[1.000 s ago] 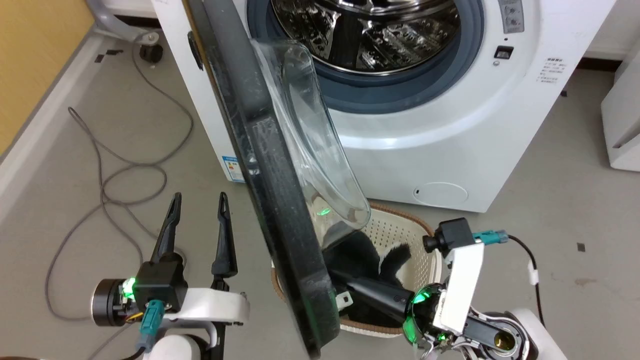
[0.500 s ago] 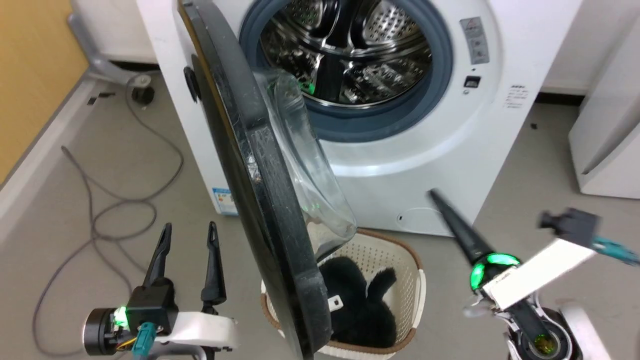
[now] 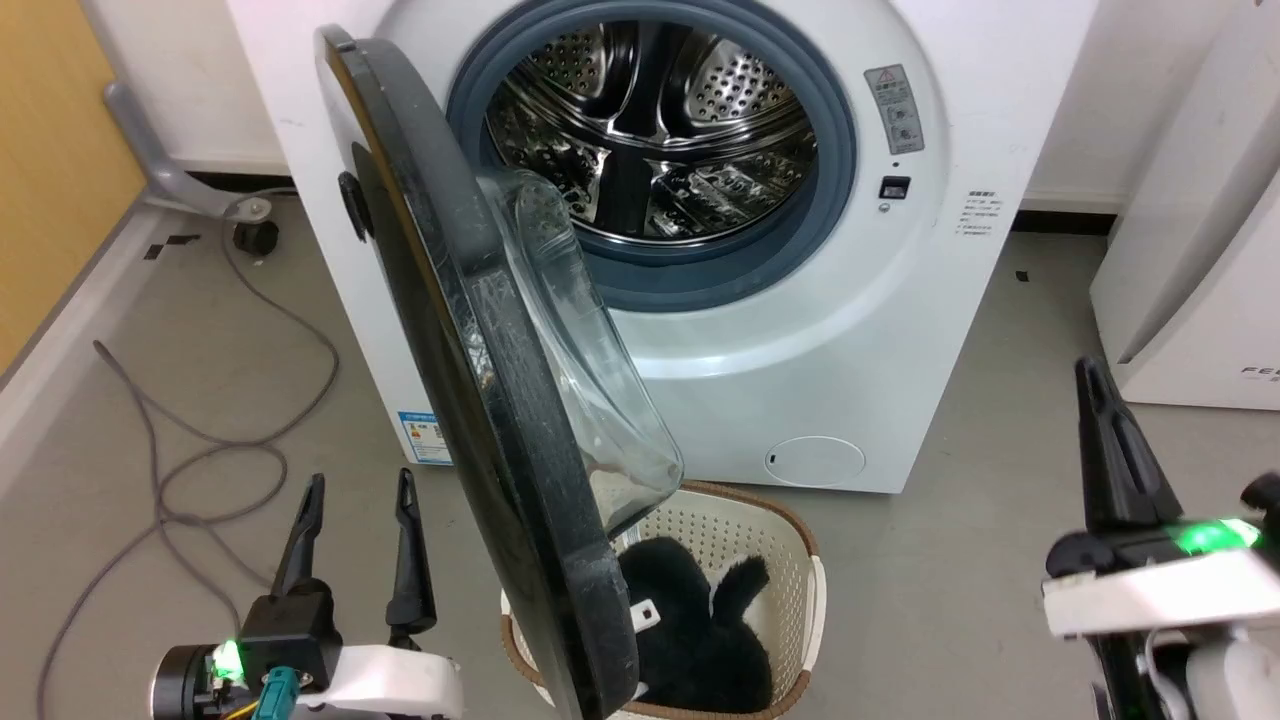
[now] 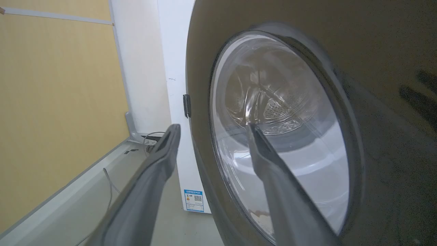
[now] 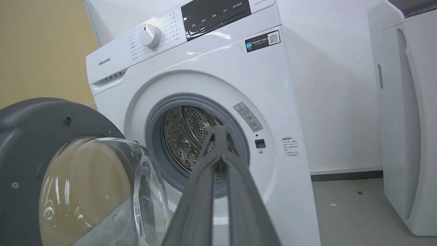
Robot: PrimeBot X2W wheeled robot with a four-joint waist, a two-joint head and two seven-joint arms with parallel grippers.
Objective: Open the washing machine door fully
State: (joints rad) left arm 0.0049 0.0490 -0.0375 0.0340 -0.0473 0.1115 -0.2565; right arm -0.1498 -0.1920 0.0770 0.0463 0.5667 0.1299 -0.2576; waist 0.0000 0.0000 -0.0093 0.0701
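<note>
Left claw [image 3: 362, 480]: fingers spread wide, holding nothing, low beside the outer face of the door [image 3: 480, 400] and apart from it. Right claw [image 3: 1088, 372]: fingers pressed together, empty, tips up, well to the right of the washing machine [image 3: 800, 330].

Door: a round glossy black disc with a clear glass bowl [image 3: 570, 350] bulging from its centre. It is hinged at the machine's left front edge and stands swung out from the front, partly open. In the head view it is seen almost edge-on, its long line running from the upper left down to the bottom centre. The black outer face turns left toward the left claw; the bowl bulges right.

Behind it lies the open mouth: a perforated steel drum [image 3: 650, 150] ringed by a grey gasket [image 3: 760, 250]. A blue label [image 3: 425, 438] sits low on the front. Below the door's free edge a pale basket [image 3: 790, 540] on the floor [image 3: 950, 560] holds a dark fluffy thing [image 3: 690, 620]. A grey cable [image 3: 200, 450] loops at left; a white appliance [image 3: 1200, 250] stands at right.
</note>
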